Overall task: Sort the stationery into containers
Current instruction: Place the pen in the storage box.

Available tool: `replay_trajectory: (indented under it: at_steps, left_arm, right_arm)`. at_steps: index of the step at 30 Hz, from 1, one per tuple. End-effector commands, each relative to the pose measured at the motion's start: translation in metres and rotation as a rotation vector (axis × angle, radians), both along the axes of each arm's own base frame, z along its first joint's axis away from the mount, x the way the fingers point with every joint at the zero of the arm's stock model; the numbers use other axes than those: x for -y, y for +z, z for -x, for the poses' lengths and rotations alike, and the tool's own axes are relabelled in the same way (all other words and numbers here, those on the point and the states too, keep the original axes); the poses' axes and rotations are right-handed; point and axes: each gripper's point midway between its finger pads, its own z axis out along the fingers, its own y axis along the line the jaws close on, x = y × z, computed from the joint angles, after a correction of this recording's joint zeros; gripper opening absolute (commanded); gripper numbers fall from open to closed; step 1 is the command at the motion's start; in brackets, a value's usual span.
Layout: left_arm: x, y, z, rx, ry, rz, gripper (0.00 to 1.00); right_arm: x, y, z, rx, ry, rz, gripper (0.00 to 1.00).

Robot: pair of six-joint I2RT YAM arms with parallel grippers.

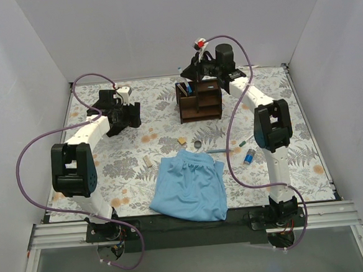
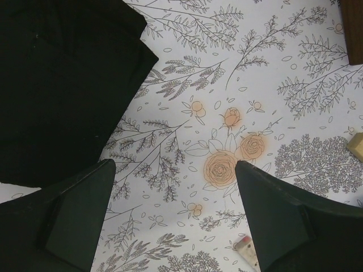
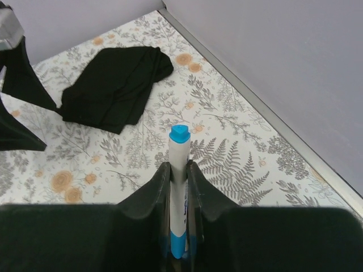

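My right gripper hangs above the back left corner of the dark brown wooden organizer. It is shut on a white marker with blue ends, which stands out past the fingertips. A few pens stand in the organizer's left slot. On the mat lie two tan erasers, a dark ring, a thin blue pen and a blue-capped white cylinder. My left gripper is open and empty, low over the mat beside the black cloth. An eraser lies by its right finger.
A light blue cloth lies at the front middle. The black cloth lies at the back left under the left wrist. White walls close in the mat on three sides. Another tan block shows at the left wrist view's right edge.
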Motion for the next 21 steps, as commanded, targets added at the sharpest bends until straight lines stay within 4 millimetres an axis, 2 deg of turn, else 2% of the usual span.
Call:
replay_trajectory:
  at_steps: [1, 2, 5, 8, 10, 11, 12, 13, 14, 15, 16, 17, 18, 19, 20, 21]
  left_arm:
    - [-0.002, 0.016, -0.007, 0.038, 0.003, -0.008, 0.88]
    - [-0.002, 0.017, -0.007, 0.039, 0.005, -0.008, 0.88]
    - [-0.002, 0.016, -0.006, 0.041, 0.007, -0.004, 0.88]
    - [-0.001, 0.017, -0.007, 0.049, 0.014, 0.008, 0.88]
    - [0.0, 0.02, -0.009, 0.066, 0.019, 0.017, 0.88]
    - [0.0, 0.02, -0.009, 0.07, 0.021, 0.02, 0.87]
    - [0.001, 0.024, -0.012, 0.089, 0.022, 0.023, 0.88]
    - [0.001, 0.028, -0.012, 0.105, 0.023, 0.03, 0.88]
    - [0.002, 0.032, -0.013, 0.119, 0.021, 0.035, 0.88]
    - [0.003, 0.033, -0.012, 0.129, 0.019, 0.04, 0.88]
    - [0.004, 0.035, -0.012, 0.137, 0.016, 0.048, 0.88]
    - [0.007, 0.041, -0.009, 0.153, 0.004, 0.064, 0.88]
    - [0.008, 0.041, -0.006, 0.158, -0.003, 0.071, 0.88]
    - [0.01, 0.043, -0.003, 0.166, -0.011, 0.079, 0.88]
    - [0.014, 0.05, 0.001, 0.189, -0.036, 0.094, 0.87]
    - [0.015, 0.048, 0.006, 0.196, -0.045, 0.1, 0.87]
  right_arm:
    - [0.0, 0.02, -0.003, 0.123, -0.015, 0.004, 0.26]
    - [0.0, 0.016, -0.002, 0.117, -0.017, 0.009, 0.34]
    - [0.002, 0.02, 0.001, 0.127, -0.025, 0.015, 0.45]
    - [0.007, 0.025, 0.005, 0.13, -0.041, 0.02, 0.51]
    - [0.014, 0.041, 0.009, 0.142, -0.07, 0.025, 0.51]
    - [0.021, 0.046, 0.009, 0.137, -0.088, 0.03, 0.51]
    - [0.03, 0.062, 0.015, 0.152, -0.103, 0.027, 0.51]
    - [0.038, 0.062, 0.018, 0.132, -0.118, 0.044, 0.51]
    - [0.055, 0.067, 0.018, 0.135, -0.141, 0.058, 0.51]
    - [0.066, 0.079, 0.027, 0.15, -0.151, 0.072, 0.51]
    - [0.08, 0.069, 0.033, 0.112, -0.168, 0.126, 0.52]
    - [0.103, 0.067, 0.032, 0.093, -0.214, 0.148, 0.57]
    - [0.119, 0.074, 0.041, 0.076, -0.252, 0.161, 0.59]
    - [0.136, 0.059, 0.045, 0.005, -0.304, 0.179, 0.59]
    - [0.165, 0.049, 0.053, -0.086, -0.363, 0.197, 0.59]
    - [0.181, 0.039, 0.057, -0.151, -0.402, 0.202, 0.59]
